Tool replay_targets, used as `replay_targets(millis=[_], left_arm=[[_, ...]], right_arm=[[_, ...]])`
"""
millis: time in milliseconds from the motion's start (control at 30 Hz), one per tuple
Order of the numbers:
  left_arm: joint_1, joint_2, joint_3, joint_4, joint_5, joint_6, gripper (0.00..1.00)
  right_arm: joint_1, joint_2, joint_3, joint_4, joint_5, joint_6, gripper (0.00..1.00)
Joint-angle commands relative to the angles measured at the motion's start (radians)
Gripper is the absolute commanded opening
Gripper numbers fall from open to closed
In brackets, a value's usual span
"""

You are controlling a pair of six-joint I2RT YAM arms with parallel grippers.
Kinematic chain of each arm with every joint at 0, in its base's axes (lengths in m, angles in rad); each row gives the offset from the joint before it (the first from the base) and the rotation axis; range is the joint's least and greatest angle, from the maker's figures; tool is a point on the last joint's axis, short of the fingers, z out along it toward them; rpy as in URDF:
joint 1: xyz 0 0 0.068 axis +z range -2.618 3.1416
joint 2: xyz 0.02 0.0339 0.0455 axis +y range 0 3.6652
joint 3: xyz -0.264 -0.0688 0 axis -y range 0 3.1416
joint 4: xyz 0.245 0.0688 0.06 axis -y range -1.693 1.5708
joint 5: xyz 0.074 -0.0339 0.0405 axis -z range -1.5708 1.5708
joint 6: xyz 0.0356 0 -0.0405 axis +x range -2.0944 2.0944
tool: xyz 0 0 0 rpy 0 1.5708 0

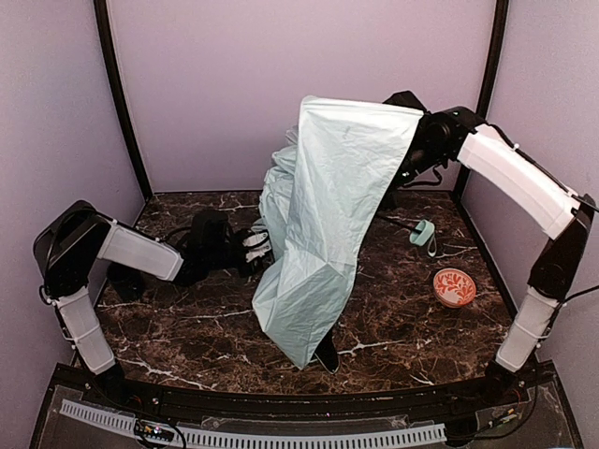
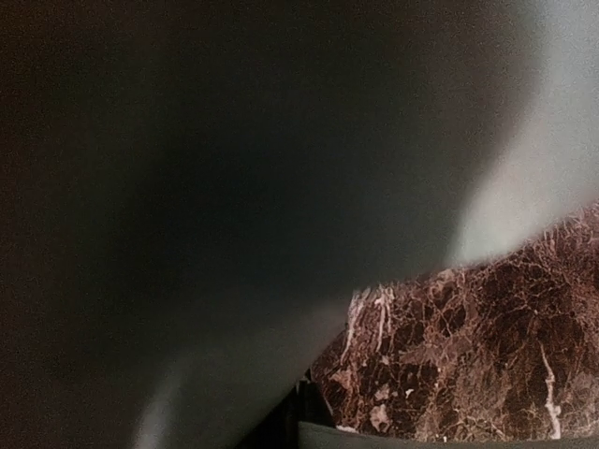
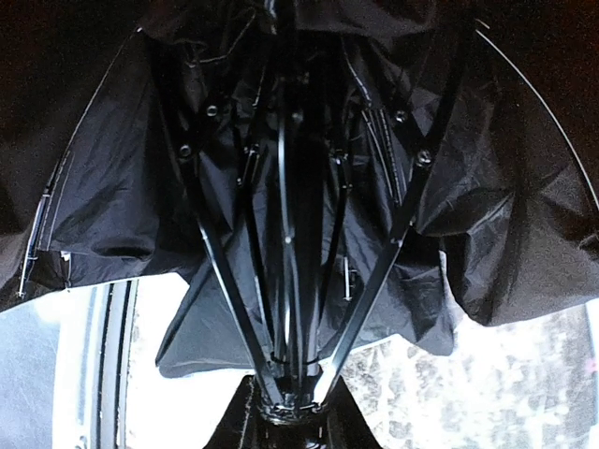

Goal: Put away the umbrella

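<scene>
Top view: half-folded umbrella at the centre of a dark marble table, pale mint fabric outward. Hangs by its upper end from the right gripper, raised high at the back right; droops to a lower corner touching the marble near the front edge. Small mint handle in the air over the table to the right, clear of the canopy, joined to it by a thin black shaft.

Right wrist view: black lining and thin ribs fanning upward from a hub at the bottom centre, at the very place of the jaws. Parted only narrowly and, by the look of it, clamped on that hub; fingers themselves hidden.

Left gripper low at the left edge of the canopy, touching the fabric. Fully closed; no telling whether on cloth or on nothing. Left wrist view: blurred fabric close against the lens, a wedge of marble below.

Likely trouble from here: thin ribs bending or snagging under a sideways pull from both arms at once. Smooth cloth slipping from the closed left jaws, letting the canopy sag open. Loose handle swinging over the marble into the round orange-red object nearby. Fabric filling the left wrist camera, hence misjudged reaches.
</scene>
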Motion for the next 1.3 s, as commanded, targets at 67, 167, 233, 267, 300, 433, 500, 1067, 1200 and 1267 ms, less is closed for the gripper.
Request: replay_targets(millis=[67, 167, 233, 267, 300, 433, 500, 1067, 1200, 1267], left_arm=[[0.0, -0.011, 0.014, 0.096, 0.012, -0.061, 0.0], [-0.003, -0.034, -0.016, 0.078, 0.024, -0.094, 0.0], [-0.008, -0.041, -0.047, 0.075, 0.018, -0.109, 0.0], [-0.011, -0.042, -0.059, 0.075, 0.018, -0.114, 0.0], [-0.013, -0.042, -0.068, 0.079, 0.019, -0.116, 0.0], [-0.021, -0.031, -0.063, 0.084, 0.005, -0.112, 0.0], [-0.021, -0.023, -0.047, 0.073, -0.006, -0.113, 0.0], [-0.021, -0.377, -0.256, -0.468, -0.412, -0.073, 0.99], [-0.018, -0.416, -0.251, -0.512, -0.52, -0.045, 0.99], [-0.017, -0.414, -0.206, -0.577, -0.55, -0.059, 0.99]], right_arm=[[0.021, 0.056, 0.085, 0.083, -0.036, 0.099, 0.0], [0.019, 0.046, 0.048, 0.121, -0.033, 0.119, 0.0], [0.019, 0.039, 0.025, 0.154, -0.034, 0.139, 0.0], [0.018, 0.038, 0.024, 0.164, -0.043, 0.145, 0.0], [0.018, 0.04, 0.031, 0.168, -0.056, 0.148, 0.0], [0.018, 0.045, 0.071, 0.143, -0.111, 0.119, 0.0], [0.018, 0.045, 0.052, 0.156, -0.091, 0.135, 0.0], [0.051, 0.359, -0.147, 0.305, 0.065, 0.363, 0.0], [0.051, 0.419, -0.153, 0.321, 0.133, 0.383, 0.02], [0.051, 0.452, -0.141, 0.302, 0.146, 0.387, 0.06]])
